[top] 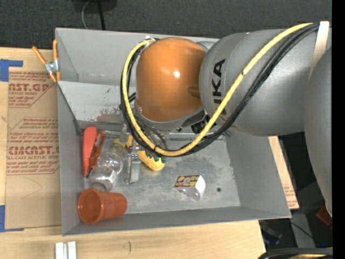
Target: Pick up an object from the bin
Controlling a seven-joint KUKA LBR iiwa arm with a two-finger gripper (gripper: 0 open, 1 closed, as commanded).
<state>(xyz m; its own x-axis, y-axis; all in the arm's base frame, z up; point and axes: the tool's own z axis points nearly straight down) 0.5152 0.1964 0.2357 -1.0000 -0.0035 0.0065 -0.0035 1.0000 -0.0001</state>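
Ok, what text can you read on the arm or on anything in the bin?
"KA": black letters on the grey arm; the rest of the word is out of sight.
Small white packet, lower right of the bin floor: coloured print, too small to read.
Orange cup and red tool at the left: no text visible.

2 cups (101, 206), 1 red tool (89, 149), 1 box (190, 183), 1 yellow obj (151, 161).
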